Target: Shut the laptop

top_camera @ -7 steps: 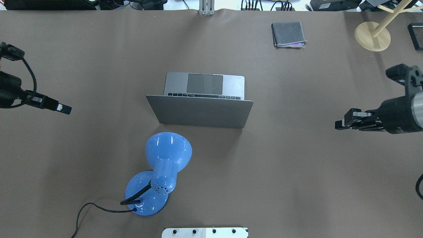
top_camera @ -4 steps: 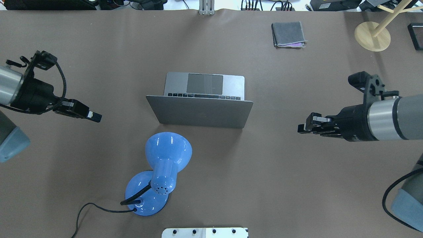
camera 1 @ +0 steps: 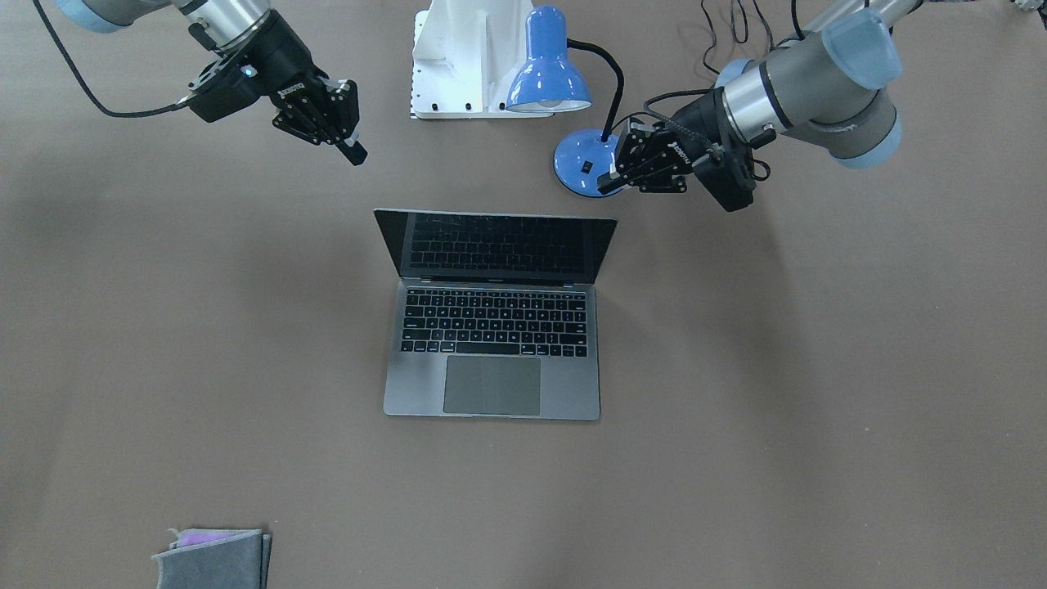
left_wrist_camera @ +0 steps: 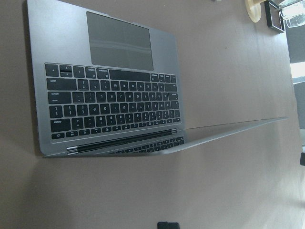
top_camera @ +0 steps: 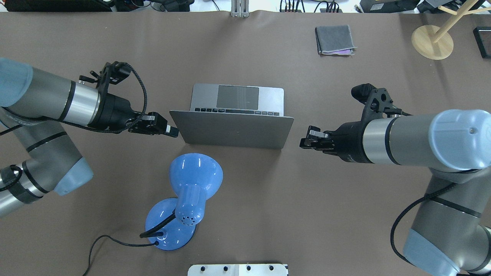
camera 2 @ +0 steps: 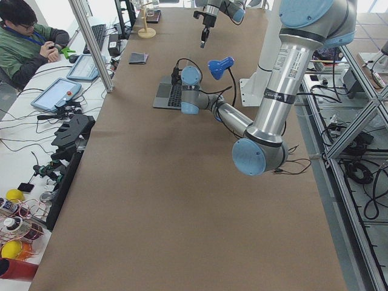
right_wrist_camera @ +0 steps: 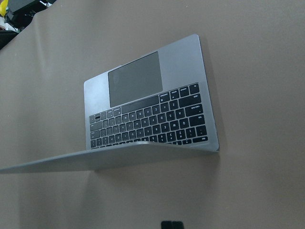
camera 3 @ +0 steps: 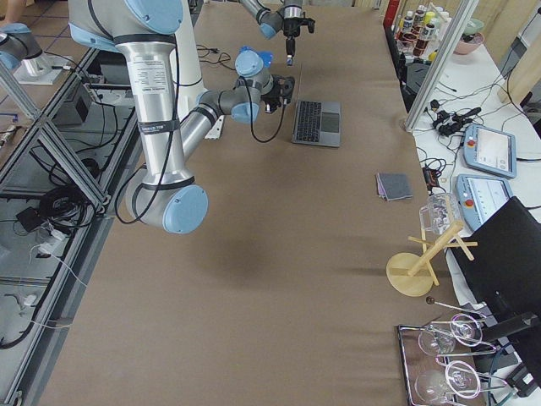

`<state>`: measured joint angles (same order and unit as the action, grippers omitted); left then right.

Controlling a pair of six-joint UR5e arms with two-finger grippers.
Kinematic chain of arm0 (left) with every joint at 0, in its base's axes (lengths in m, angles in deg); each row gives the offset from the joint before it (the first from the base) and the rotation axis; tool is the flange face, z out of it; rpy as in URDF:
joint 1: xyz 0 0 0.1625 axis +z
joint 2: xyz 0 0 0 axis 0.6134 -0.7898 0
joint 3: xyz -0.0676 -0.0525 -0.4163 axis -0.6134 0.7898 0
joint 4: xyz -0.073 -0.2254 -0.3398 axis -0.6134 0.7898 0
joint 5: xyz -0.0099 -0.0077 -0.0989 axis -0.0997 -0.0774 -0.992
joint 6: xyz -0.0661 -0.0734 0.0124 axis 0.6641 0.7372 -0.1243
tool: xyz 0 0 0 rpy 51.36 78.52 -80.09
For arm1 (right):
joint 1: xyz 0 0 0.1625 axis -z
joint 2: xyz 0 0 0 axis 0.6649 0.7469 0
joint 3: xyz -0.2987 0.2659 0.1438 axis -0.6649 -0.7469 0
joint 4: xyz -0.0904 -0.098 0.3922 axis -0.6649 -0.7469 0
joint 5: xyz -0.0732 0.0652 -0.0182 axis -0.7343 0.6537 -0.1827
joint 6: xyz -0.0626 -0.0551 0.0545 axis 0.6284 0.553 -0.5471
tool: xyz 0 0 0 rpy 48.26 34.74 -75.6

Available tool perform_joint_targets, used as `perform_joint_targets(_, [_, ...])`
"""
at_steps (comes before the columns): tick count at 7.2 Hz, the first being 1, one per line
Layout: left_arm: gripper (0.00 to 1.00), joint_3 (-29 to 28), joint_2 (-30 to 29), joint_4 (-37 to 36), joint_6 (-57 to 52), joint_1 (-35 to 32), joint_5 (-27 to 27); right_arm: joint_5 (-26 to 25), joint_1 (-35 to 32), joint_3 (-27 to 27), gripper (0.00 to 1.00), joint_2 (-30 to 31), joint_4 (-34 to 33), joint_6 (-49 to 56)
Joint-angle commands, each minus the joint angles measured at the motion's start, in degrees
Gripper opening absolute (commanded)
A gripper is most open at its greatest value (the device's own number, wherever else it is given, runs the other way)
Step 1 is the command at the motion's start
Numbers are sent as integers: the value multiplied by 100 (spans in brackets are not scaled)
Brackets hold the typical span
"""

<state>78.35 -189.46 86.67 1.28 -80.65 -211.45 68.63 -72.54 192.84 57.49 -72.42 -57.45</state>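
Nearest the robot is a white base plate (top_camera: 238, 270), then a blue desk lamp (top_camera: 191, 180) on the brown table (top_camera: 307, 214), its shade tipped toward the laptop's left rear corner. The laptop (top_camera: 232, 132) sits mid-table and open, lid raised past upright with its back to the robot and its keyboard and trackpad on the far side. The screen is dark. The left gripper (top_camera: 173, 132) is level with the lid, with its tip just beside the lid's left edge. I can't tell if it touches. Its fingers are pressed together and hold nothing. The right gripper (top_camera: 303, 142) is just off the lid's right edge with a small gap showing. Its fingers are also pinched together and empty. Both grippers point inward at the lid from opposite sides. Far side of the table: a folded grey cloth (top_camera: 335, 40) and, at the far right corner, a wooden stand (top_camera: 431, 42).
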Motion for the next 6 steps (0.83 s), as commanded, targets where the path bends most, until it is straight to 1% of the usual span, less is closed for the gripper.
perform_joint_targets(1, [0, -422, -299, 12, -22, 37, 83, -232, 45, -332, 0, -526, -368, -34])
perform_joint_targets(4, [0, -432, -299, -6, -22, 37, 92, -251, 63, -580, 0, -686, -368, -34])
perform_joint_targets(6, [0, -432, -334, -49, -22, 37, 197, -426, 63, -756, 0, -809, -376, -25])
